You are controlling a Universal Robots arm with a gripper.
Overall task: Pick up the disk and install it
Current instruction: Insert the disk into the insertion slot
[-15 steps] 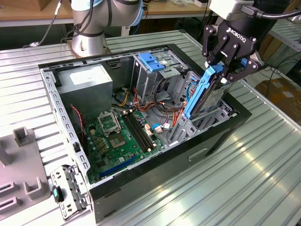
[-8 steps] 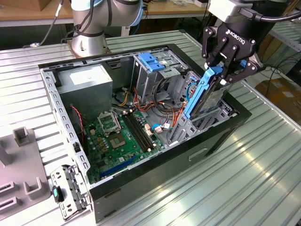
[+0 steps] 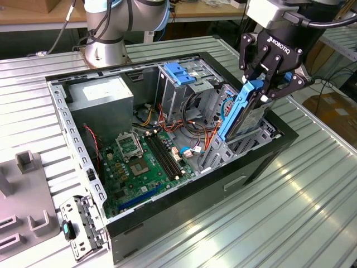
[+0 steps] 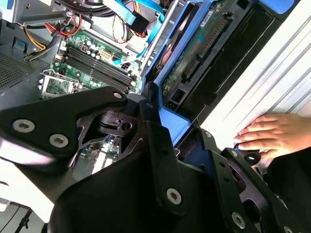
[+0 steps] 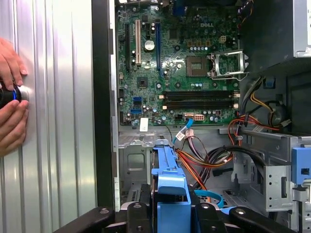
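My gripper [image 3: 269, 88] is shut on the disk [image 3: 241, 111], a flat drive with bright blue rails. It holds the disk on edge and tilted, over the drive bay [image 3: 248, 144] at the exterior view's right side of the open computer case. The disk's lower end reaches down into that bay. In the second wrist view the disk's [image 4: 199, 53] green circuit side faces the camera, and a black finger [image 4: 158, 145] presses its blue end. The first wrist view shows the blue end tab [image 5: 170, 187] clamped between the black fingers [image 5: 138, 216].
The open case [image 3: 262, 167] holds a motherboard [image 3: 139, 159], a power supply [image 3: 103, 95], loose cables and a grey cage with a light-blue latch plate [image 3: 179, 72]. A person's hands [image 5: 12, 97] rest on the ribbed table beside the case. Grey fixtures [image 3: 28, 195] stand at the exterior view's left.
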